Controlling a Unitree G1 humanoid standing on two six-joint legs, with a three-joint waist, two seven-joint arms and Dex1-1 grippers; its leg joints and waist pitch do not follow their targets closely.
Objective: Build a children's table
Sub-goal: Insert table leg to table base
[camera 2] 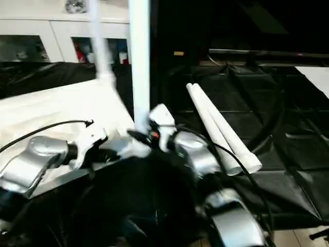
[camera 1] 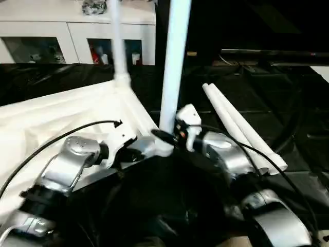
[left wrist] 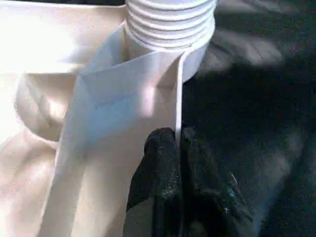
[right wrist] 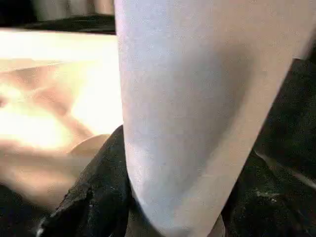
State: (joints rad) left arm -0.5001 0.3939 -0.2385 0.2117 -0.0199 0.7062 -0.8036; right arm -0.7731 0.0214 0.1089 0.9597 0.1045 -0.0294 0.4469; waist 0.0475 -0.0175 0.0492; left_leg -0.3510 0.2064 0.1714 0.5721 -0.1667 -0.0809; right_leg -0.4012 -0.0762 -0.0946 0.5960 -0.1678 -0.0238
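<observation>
The children's table top (camera 1: 51,118) lies underside up on black cloth, white with ribs. My left gripper (left wrist: 177,136) is shut on its thin rim, just beside the near corner's threaded socket (left wrist: 170,24). An upright white leg (camera 1: 174,62) stands at that near corner. My right gripper (camera 1: 167,136) is shut on its lower end, a black finger (right wrist: 89,197) on either side of the tube (right wrist: 187,98). A second leg (camera 1: 116,41) stands upright in the far corner. Two more legs (camera 1: 241,126) lie side by side on the cloth to the right.
A white glass-door cabinet (camera 1: 77,31) runs along the back left. Black cloth (camera 1: 267,92) covers the work surface to the right of the loose legs. A thin black cable (camera 1: 61,136) arcs over my left forearm.
</observation>
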